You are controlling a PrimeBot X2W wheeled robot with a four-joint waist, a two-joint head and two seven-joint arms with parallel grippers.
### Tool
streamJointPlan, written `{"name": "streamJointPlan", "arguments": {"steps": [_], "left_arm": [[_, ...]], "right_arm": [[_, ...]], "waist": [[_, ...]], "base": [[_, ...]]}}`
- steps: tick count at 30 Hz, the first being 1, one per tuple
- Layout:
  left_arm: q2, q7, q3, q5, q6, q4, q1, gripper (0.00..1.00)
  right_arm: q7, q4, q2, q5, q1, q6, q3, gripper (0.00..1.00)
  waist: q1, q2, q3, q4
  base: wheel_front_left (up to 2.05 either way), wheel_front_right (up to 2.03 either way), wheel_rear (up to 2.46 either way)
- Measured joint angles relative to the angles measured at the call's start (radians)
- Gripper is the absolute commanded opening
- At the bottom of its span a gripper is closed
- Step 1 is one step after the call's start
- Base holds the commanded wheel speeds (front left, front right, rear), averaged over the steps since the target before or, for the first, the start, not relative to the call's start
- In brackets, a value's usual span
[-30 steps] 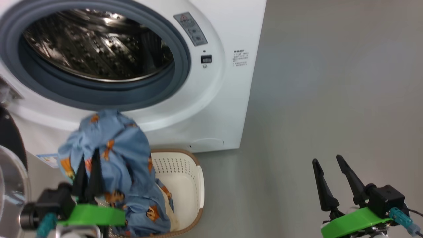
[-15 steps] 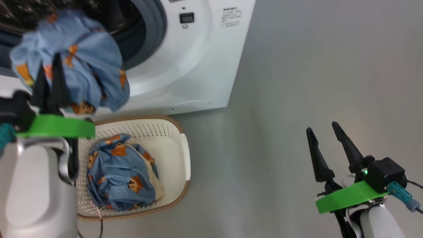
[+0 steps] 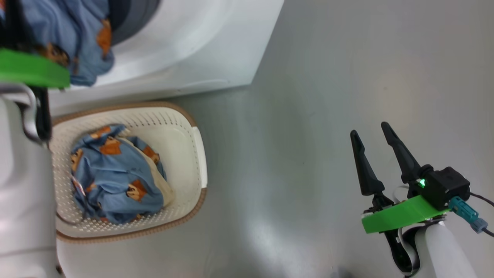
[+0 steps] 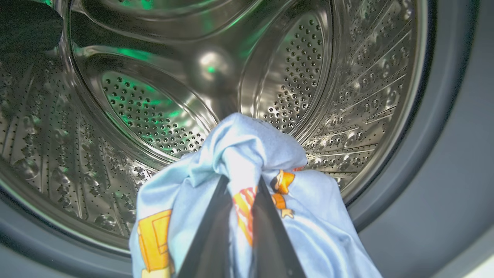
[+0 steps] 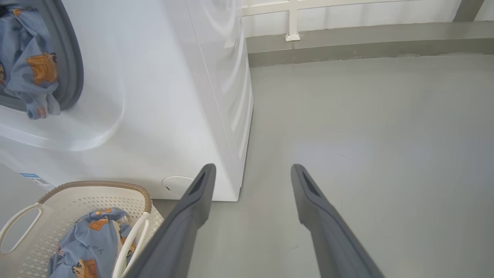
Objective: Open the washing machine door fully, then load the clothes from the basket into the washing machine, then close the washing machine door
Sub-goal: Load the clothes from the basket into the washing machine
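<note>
I see a plain grey floor (image 3: 328, 96), smooth and a little shiny; in the right wrist view it ends at a low grey ledge (image 5: 347, 42) at the top of the frame. The white washer (image 3: 200, 50) stands on this floor at the upper left of the head view. Just in front of it, at the lower left, sits the cream basket (image 3: 185, 154), and a bundle of blue clothes (image 3: 115, 173) with orange figures lies in it. In the left wrist view the steel drum (image 4: 146, 112) is open before me, with the grey gasket (image 4: 444, 154) around it. My left gripper (image 4: 243, 180) is closed on one blue garment (image 4: 247, 146): the cloth is pinched between the two fingers, bulges above their tips and hangs down on both sides, at the mouth of the drum. My right gripper (image 3: 368, 128) is at the lower right of the head view, over bare floor, well apart from the basket, its fingers spread with nothing between them.
</note>
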Motion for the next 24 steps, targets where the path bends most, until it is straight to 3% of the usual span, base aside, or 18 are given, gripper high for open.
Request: {"name": "streamJointPlan", "arguments": {"steps": [4, 16, 19, 24], "left_arm": [[0.005, 0.001, -0.007, -0.003, -0.005, 0.101, -0.106, 0.0], [0.05, 0.161, -0.02, -0.1, -0.027, 0.367, -0.375, 0.0], [0.06, 0.146, -0.034, -0.105, -0.028, 0.388, -0.414, 0.0], [0.098, 0.032, -0.074, -0.067, -0.035, 0.377, -0.463, 0.0]], "right_arm": [[0.0, 0.003, 0.002, 0.001, -0.011, 0.0, 0.003, 1.0], [0.0, 0.081, 0.007, 0.045, -0.013, 0.0, 0.067, 1.0], [0.0, 0.088, 0.007, 0.049, -0.019, 0.0, 0.075, 1.0], [0.0, 0.09, 0.01, 0.058, -0.037, 0.0, 0.101, 1.0]], "waist": [[0.0, 0.0, 0.046, -0.01], [-0.0001, 0.0, 0.139, -0.053], [0.0, 0.0, 0.153, -0.061], [0.0, 0.0, 0.181, -0.076]], "base": [[0.0, 0.0, 0.0], [0.0, 0.0, 0.0], [0.0, 0.0, 0.0], [0.0, 0.0, 0.0]]}}
